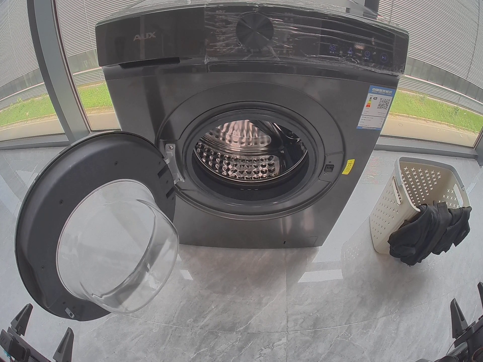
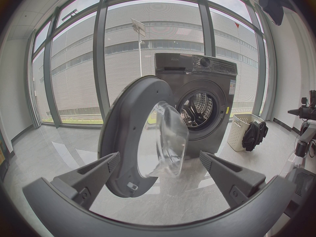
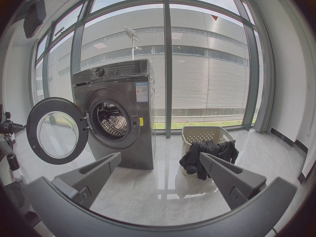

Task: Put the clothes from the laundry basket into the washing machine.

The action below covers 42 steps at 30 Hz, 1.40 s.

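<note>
Black clothes draped over basket rim, right of washing machine. Soft, light, floppy; likely trails when lifted. Best pinch thick bunched fold at rim. My left fingers, right fingers spread, empty.

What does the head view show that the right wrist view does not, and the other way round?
Head view: the blue lit buttons on the control panel. Right wrist view: the side wall of the washing machine and my own dark head, up at the left. Shared: the machine's front, its open door, the drum, the laundry basket on the floor, and dark clothes draped over its rim.
</note>
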### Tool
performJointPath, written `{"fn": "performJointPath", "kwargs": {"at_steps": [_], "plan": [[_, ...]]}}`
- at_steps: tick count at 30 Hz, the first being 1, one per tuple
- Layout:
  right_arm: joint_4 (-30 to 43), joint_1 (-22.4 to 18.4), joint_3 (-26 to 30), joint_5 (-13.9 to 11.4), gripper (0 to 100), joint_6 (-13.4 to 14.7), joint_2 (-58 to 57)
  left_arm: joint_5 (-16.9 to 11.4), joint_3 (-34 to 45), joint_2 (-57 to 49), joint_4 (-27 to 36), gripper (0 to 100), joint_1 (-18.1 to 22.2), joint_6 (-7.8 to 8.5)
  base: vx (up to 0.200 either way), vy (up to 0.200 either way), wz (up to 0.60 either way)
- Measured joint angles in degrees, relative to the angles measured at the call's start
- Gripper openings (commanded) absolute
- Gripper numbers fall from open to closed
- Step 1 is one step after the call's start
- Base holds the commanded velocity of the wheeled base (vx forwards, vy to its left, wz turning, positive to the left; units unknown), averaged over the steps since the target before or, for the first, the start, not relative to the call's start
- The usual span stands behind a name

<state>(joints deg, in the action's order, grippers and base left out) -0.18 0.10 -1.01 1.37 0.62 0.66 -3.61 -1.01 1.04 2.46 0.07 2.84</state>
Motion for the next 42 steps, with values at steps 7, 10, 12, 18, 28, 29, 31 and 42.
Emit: {"fn": "performJointPath", "kwargs": {"at_steps": [7, 10, 12, 18, 28, 29, 31, 42], "plan": [[-0.1, 0.1, 0.0, 0.0, 100, -0.2, 0.0, 0.1, 0.0, 0.0, 0.0, 100, 0.0, -0.11, 0.000, -0.200, 0.00], [-0.1, 0.1, 0.0, 0.0, 100, -0.2, 0.0, 0.1, 0.0, 0.0, 0.0, 100, 0.0, -0.22, 0.000, -0.200, 0.00], [-0.1, 0.1, 0.0, 0.0, 100, -0.1, 0.0, 0.1, 0.0, 0.0, 0.0, 100, 0.0, -0.27, 0.000, 0.000, -0.30], [-0.1, 0.1, 0.0, 0.0, 100, -0.1, 0.0, 0.1, 0.0, 0.0, 0.0, 100, 0.0, -0.28, 0.000, 0.000, -0.50], [-0.1, 0.1, 0.0, -0.1, 100, -0.2, 0.0, 0.1, 0.0, 0.0, 0.0, 100, 0.0, -0.28, 0.000, -0.080, 0.00], [-0.1, 0.1, 0.0, 0.0, 100, -0.2, 0.0, 0.1, 0.0, 0.0, 0.0, 100, 0.0, -0.30, 0.000, -0.200, 0.00], [0.0, 0.1, 0.0, 0.0, 100, -0.2, 0.0, 0.1, 0.0, 0.0, 0.0, 100, 0.0, -0.33, 0.000, -0.200, 0.00], [0.0, 0.1, 0.0, 0.0, 100, -0.3, 0.1, 0.1, 0.0, 0.0, 0.0, 100, 0.0, -0.38, 0.000, -0.200, 0.00]]}}
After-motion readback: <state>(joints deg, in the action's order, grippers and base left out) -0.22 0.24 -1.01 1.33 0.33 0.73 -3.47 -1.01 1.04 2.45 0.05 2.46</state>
